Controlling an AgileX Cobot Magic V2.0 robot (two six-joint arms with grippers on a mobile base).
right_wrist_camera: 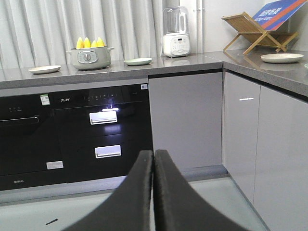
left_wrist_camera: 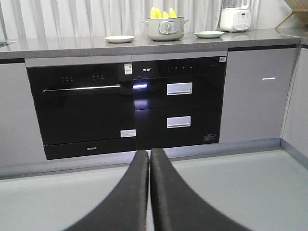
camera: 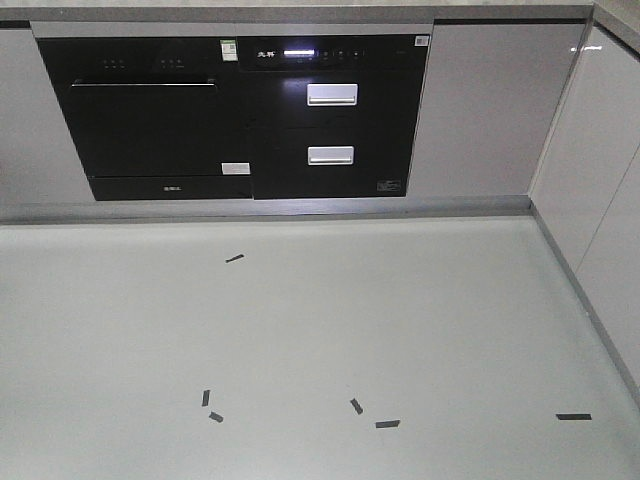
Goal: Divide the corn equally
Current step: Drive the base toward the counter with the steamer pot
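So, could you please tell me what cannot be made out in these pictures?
Corn: both wrist views show only tips; the pot wall hides the rest, so the count is unclear.
Worktop: front view's top edge leaves only its front lip; nothing on it shows.
Blender: left wrist view's top edge crops its jar.

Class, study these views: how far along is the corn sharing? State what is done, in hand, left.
Done: nothing; the yellow corn cobs stand in the grey-green pot. In hand: nothing; left gripper and right gripper are shut, empty. Left: moving cobs equally onto the bare round plates.
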